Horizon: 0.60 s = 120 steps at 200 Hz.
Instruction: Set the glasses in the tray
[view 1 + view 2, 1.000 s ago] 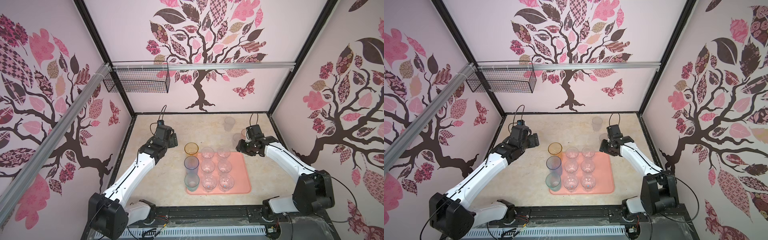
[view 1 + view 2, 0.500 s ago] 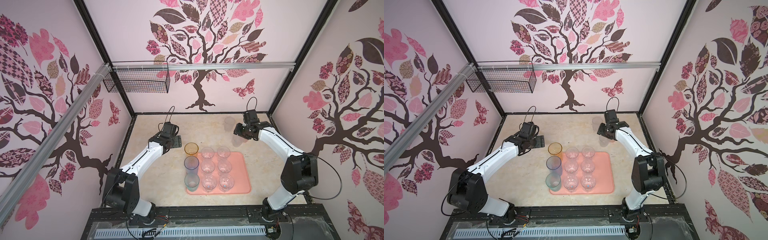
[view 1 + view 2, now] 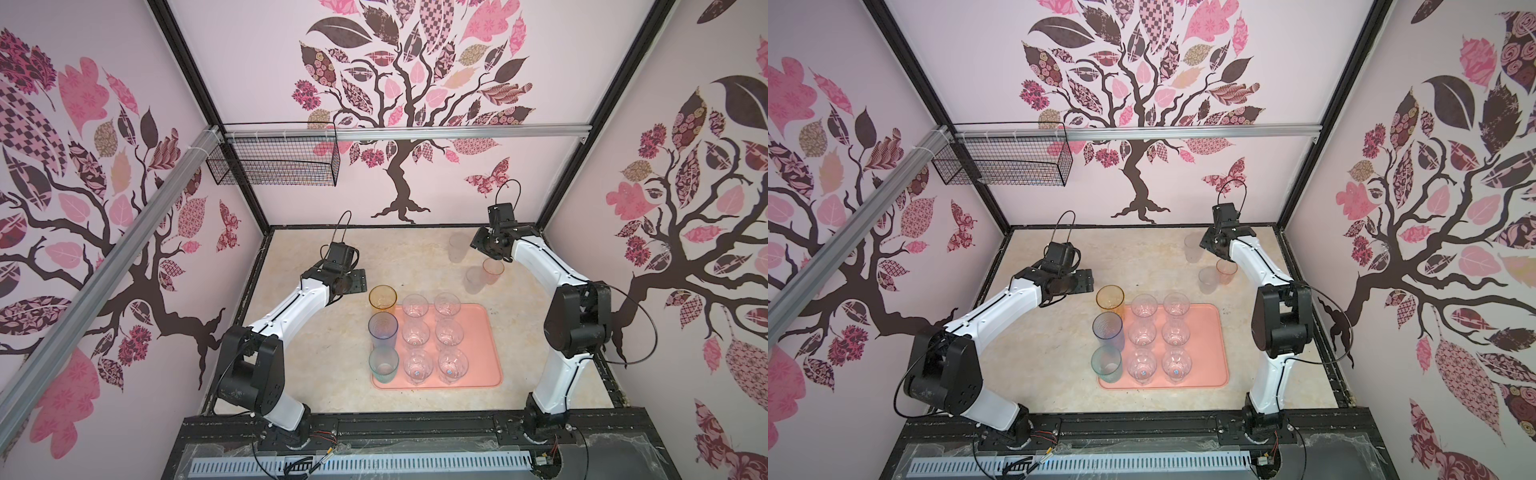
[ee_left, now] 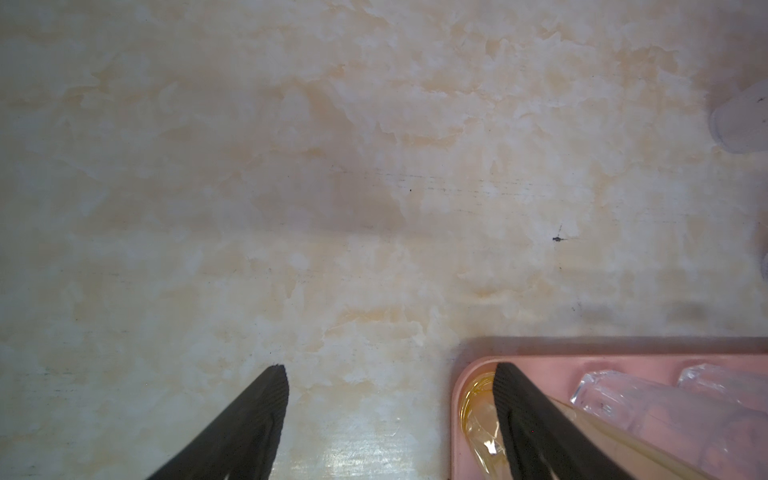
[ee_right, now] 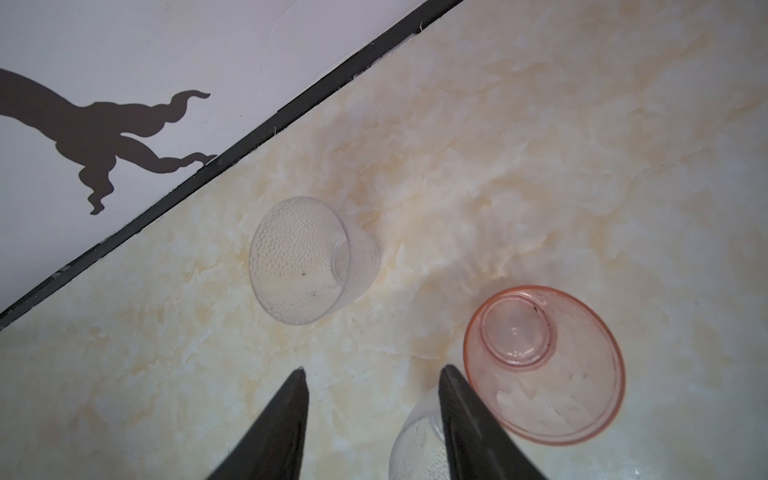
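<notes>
The table (image 3: 305, 252) carries the tray (image 3: 484, 353) at 6 o'clock, with nine glasses (image 3: 415, 332) standing in it and the amber glass (image 3: 382, 298) in its 11 o'clock corner. And the right arm (image 3: 540, 266) is away! It swings off the tray's 1 o'clock corner and reaches back to 1 o'clock on the table. Three wait there: a far frosted glass (image 5: 307, 259), a near frosted glass (image 3: 473, 279) and a pinkish-orange glass (image 5: 544, 365). The right end effector (image 5: 372, 370) hovers spread and empty, just short of the far frosted one, likely the next pick. The left end effector (image 4: 388, 368) drifts trayward, spread wide, empty, beside the amber glass.
</notes>
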Available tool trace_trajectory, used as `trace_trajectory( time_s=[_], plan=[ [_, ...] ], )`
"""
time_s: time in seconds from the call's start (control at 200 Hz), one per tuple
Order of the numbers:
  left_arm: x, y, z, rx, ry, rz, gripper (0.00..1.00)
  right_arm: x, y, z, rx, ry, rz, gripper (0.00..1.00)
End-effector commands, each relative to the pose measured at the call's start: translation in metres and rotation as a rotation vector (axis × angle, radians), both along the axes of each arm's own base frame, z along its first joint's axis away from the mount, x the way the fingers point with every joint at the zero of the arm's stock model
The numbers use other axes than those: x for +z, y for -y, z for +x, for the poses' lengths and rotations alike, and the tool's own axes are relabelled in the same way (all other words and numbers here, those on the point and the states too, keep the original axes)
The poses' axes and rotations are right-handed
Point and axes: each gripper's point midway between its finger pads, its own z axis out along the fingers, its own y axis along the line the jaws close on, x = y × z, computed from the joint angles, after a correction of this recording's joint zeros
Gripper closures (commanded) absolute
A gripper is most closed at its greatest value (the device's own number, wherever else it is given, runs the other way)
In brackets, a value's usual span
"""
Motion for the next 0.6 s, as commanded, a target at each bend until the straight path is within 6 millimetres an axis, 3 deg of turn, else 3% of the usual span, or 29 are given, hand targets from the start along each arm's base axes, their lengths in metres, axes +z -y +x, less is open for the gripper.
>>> trace_trajectory(
  time_s=[0.0,0.175,0.595],
  plan=[
    [-0.006,-0.004,0.000,-0.002,0.003,0.018,0.19,-0.009,0.001,0.018,-0.004,-0.013,-0.008,0.47],
    [-0.009,-0.004,0.000,-0.003,-0.001,0.021,0.19,-0.027,-0.006,0.034,0.019,-0.044,0.003,0.51],
    [-0.016,-0.005,0.000,-0.007,-0.017,0.034,0.20,-0.063,-0.015,0.049,0.074,-0.113,0.001,0.60]
  ],
)
